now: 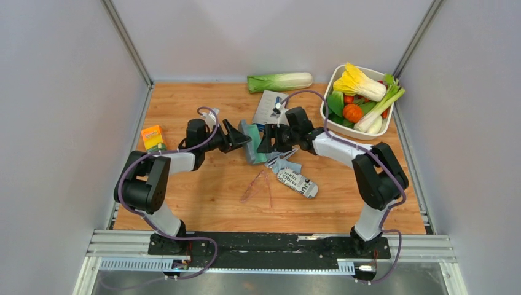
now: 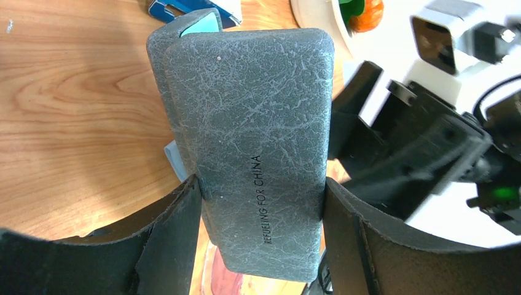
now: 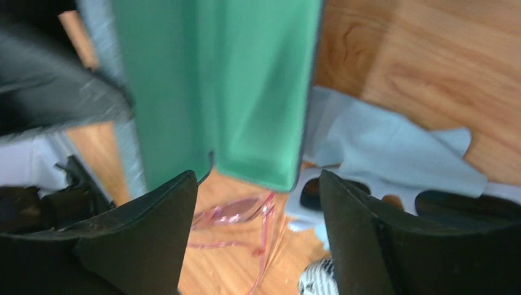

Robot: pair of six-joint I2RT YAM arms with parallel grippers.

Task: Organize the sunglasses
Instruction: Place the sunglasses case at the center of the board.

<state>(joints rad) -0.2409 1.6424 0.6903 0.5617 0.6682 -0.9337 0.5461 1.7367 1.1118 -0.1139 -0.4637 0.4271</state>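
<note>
Jaws of left gripper [image 2: 261, 184] clasp case [image 2: 252, 123]; right wrist shows sunglasses [image 3: 236, 211] below.

The sunglasses [image 1: 258, 185] are lying flat on the worktop [image 1: 209, 196], near its middle and slightly toward the near edge. They are showing a thin pink frame with translucent pink-purple lenses, and the slim arms are lying spread out, not folded.

A cabbage [image 1: 280, 82] is laid at the back edge, with a white basket [image 1: 329, 92] of vegetables [image 1: 362, 92] at back right and a leaflet [image 1: 268, 107] just beside it. An orange box [image 1: 153, 137] is set at left. A grey, teal-lined case [image 2: 258, 141] is seen open near a blue cloth [image 3: 393, 147] and a printed pouch [image 1: 297, 182].
</note>
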